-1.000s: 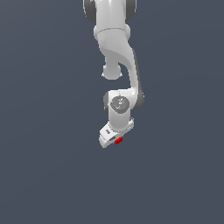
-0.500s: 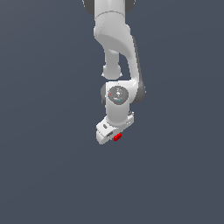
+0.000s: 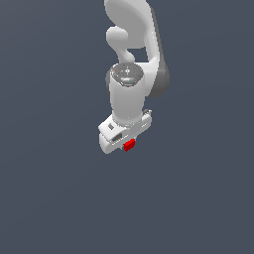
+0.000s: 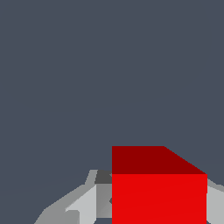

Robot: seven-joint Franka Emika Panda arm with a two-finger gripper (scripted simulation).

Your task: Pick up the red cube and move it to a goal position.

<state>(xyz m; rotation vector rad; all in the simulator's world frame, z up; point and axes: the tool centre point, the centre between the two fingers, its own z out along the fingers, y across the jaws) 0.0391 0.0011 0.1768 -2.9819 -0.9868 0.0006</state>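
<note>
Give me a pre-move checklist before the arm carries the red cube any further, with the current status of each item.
1. Small bright red cube sits between the jaws of the white robot gripper: ok.
2. Jaws pressed on both sides of the cube: grey fingers flank it in the wrist view: ok.
3. Cube seated square, not tilted: ok.
4. Grip firm enough not to slip: cannot tell.
5. Path ahead free of obstacles: only plain dark grey background shows in both views: ok.
6. Goal position located: no marker visible: cannot tell.
</note>
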